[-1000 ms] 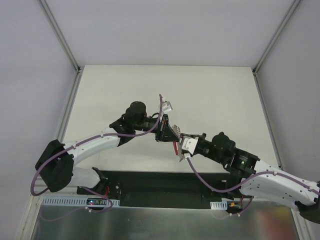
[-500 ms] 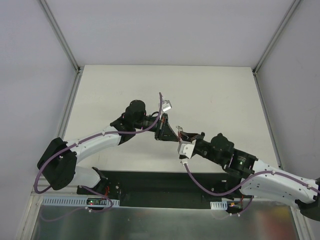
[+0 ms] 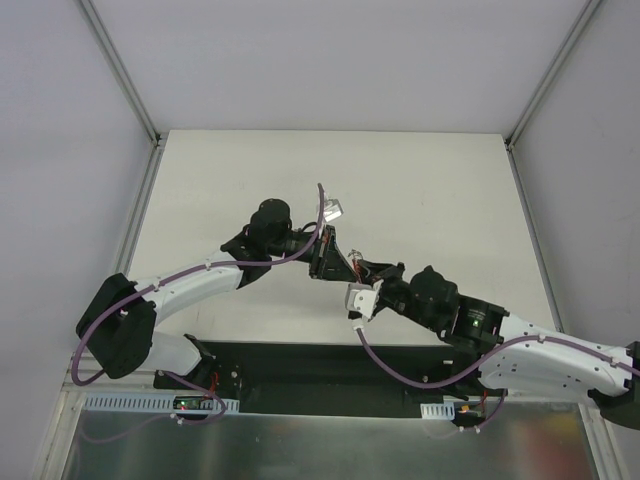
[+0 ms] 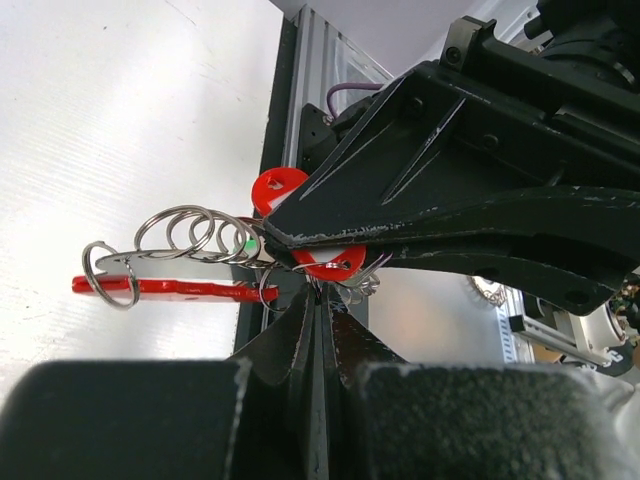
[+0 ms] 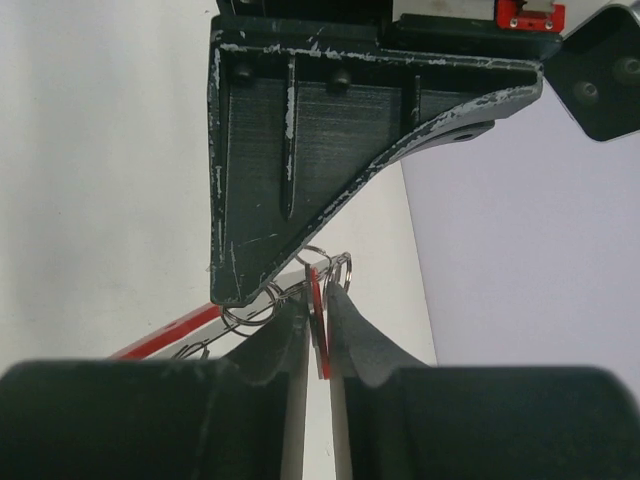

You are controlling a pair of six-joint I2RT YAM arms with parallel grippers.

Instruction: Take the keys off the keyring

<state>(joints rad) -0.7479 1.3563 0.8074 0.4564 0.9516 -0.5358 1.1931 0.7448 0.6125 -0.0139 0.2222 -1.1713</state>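
Now that the right gripper (image 5: pixel 318 318) stands closer against the left gripper (image 4: pixel 318 303) than a second ago, both hold the keyring (image 4: pixel 331 265) between them. The right fingers clamp its red edge and the left fingers pinch shut at the metal rings (image 4: pixel 190 232). No key is off yet, and individual keys cannot be told apart.

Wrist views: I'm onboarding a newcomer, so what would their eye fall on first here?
The two black tools meeting tip to tip: the left tool and the right tool are both shut on the same small bundle. Within it, the red keyring glows against the dark fingers, and a fan of silver wire rings sticks out to its left in the left wrist view.
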